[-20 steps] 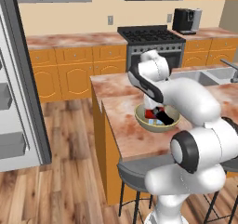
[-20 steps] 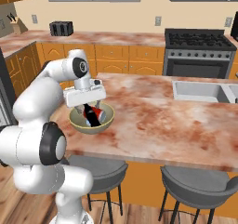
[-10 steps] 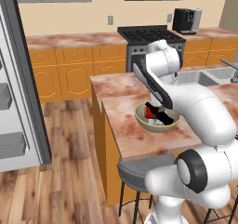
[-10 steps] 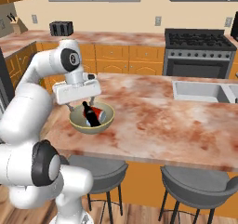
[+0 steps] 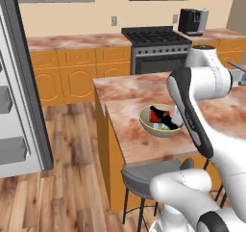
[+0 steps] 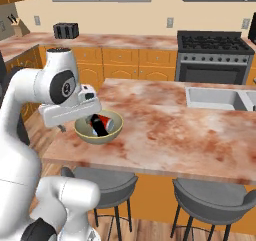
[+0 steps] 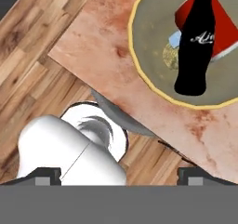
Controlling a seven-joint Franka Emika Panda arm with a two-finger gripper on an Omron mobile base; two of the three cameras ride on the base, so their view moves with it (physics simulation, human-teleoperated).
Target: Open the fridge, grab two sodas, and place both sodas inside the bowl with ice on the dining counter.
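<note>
The arm bends over at the elbow, forearm angled upward. The gripper (image 7: pixel 119 174) points down, fingers spread wide, holding nothing.

A: Colour log. Bowl (image 7: pixel 139 74) olive-tan, yellower along the rim. Bottle (image 7: pixel 195 46) black with pale lettering. Can (image 7: pixel 223 28) red with a silvery edge.

B: Ice (image 7: pixel 174 39) pale blue. Dining counter (image 6: pixel 165 125) reddish-pink marbled stone on an orange base. Stools (image 6: pixel 215 200) grey. Floor (image 5: pixel 62 187) brown wood planks.
</note>
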